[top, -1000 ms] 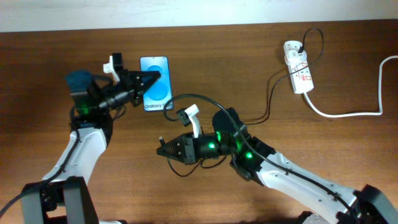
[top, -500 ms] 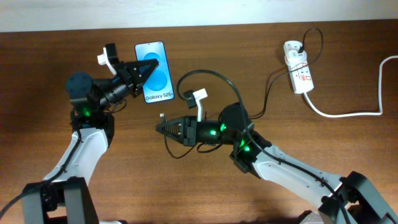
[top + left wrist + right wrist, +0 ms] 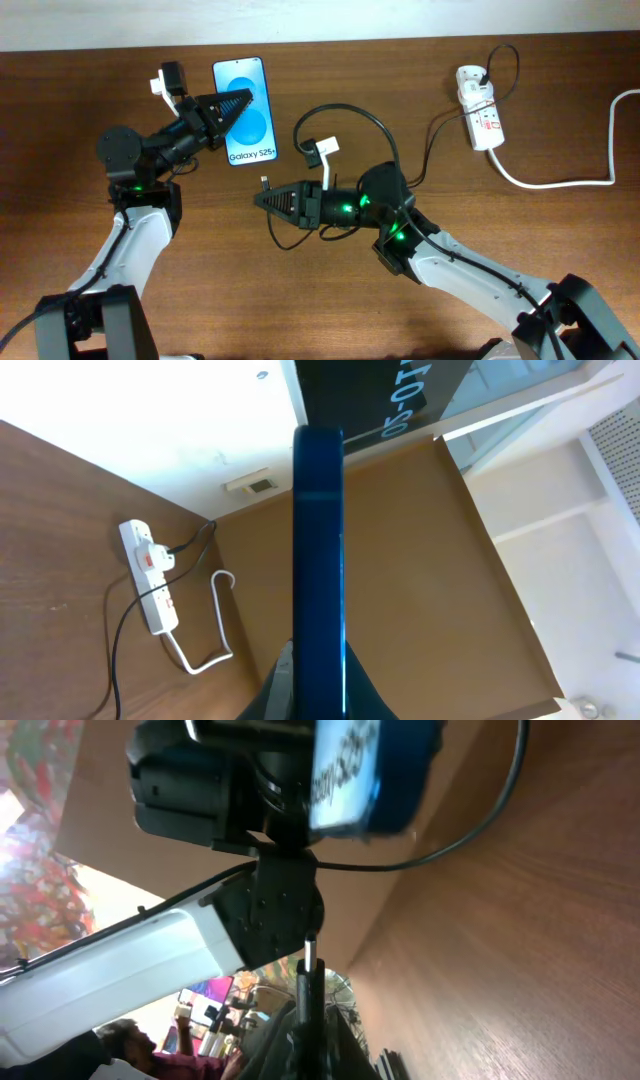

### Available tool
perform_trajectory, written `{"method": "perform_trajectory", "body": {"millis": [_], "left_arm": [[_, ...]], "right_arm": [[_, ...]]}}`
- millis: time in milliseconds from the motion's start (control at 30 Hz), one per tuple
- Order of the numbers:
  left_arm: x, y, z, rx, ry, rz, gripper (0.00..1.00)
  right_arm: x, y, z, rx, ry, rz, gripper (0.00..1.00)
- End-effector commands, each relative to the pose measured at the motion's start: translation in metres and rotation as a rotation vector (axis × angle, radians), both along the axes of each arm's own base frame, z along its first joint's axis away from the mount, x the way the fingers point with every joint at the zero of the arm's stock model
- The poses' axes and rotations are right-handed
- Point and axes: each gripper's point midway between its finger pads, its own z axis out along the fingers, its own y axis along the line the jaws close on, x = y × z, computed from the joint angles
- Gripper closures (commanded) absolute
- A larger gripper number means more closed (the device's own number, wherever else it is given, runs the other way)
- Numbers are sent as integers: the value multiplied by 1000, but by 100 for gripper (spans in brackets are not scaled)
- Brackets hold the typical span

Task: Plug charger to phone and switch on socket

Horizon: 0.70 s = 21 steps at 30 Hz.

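Note:
My left gripper [image 3: 238, 104] is shut on the phone [image 3: 243, 110], whose blue screen faces the overhead camera at the far left of the table. The left wrist view has the phone [image 3: 318, 560] edge-on between the jaws. My right gripper [image 3: 260, 198] is shut on the charger's plug tip [image 3: 264, 183], a short way in front of the phone's lower edge and apart from it. In the right wrist view the plug [image 3: 309, 970] points toward the phone [image 3: 365, 770]. The black cable [image 3: 345, 108] loops back to the socket [image 3: 480, 120] at the far right.
A thick white lead [image 3: 560, 183] runs from the socket to the right edge. In the left wrist view the socket [image 3: 150, 575] and its lead [image 3: 205, 650] lie on the brown table. The left arm's black wrist [image 3: 230, 780] fills the top of the right wrist view.
The left gripper has lifted the phone higher. The right gripper has moved back toward the phone with the plug tip.

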Motion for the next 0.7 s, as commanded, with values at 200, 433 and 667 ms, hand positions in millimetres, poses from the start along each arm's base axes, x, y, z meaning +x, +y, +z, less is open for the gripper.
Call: {"method": "perform_trajectory", "body": {"millis": [200, 433, 667], "left_arm": [[-6, -5, 14, -18, -11, -20, 100], [-4, -8, 15, -27, -7, -12, 100], [-4, -8, 15, -27, -5, -12, 100]], "right_arm": [[18, 8, -5, 78, 35, -33, 96], [16, 11, -1, 124, -20, 0, 96], [7, 11, 5, 138, -58, 42, 96]]}}
